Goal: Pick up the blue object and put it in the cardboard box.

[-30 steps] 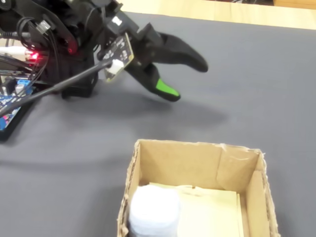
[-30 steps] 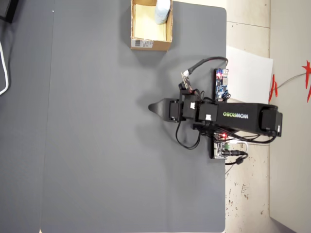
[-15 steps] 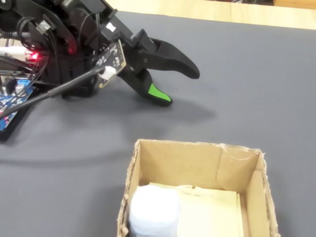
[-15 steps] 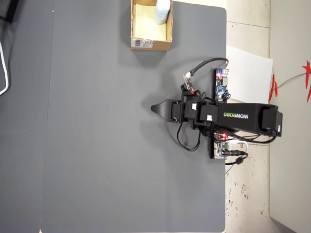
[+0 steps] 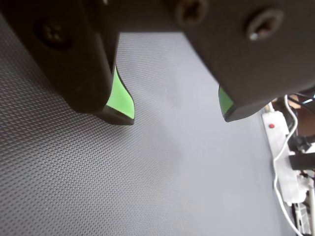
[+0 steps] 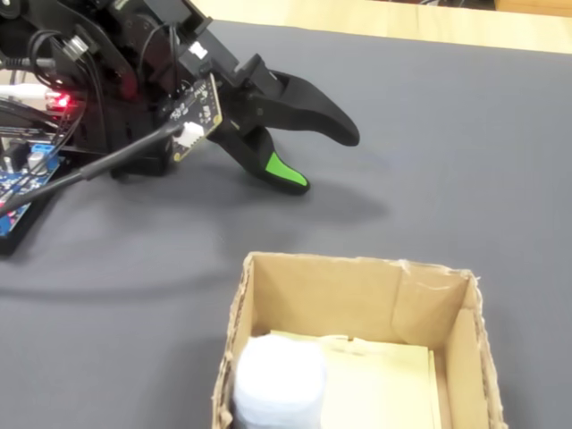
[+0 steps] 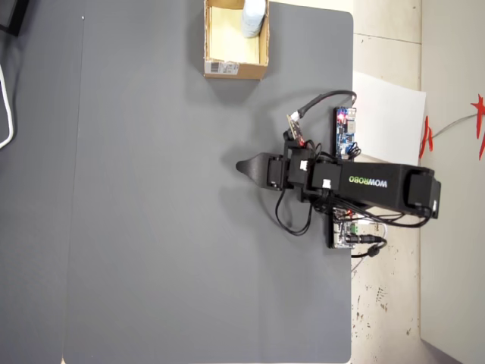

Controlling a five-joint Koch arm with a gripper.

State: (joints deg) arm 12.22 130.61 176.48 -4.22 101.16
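The pale blue object lies inside the cardboard box, against its left wall in the fixed view. From overhead the blue object sits in the right corner of the box at the mat's top edge. My gripper is open and empty, well away from the box, low over the dark mat. The wrist view shows my gripper with its green-lined fingertips wide apart and only bare mat between them. Overhead, my gripper points left.
A white power strip and cables lie off the mat's edge in the wrist view. Circuit boards and wires crowd the arm's base. White paper lies on the floor beside the mat's right edge.
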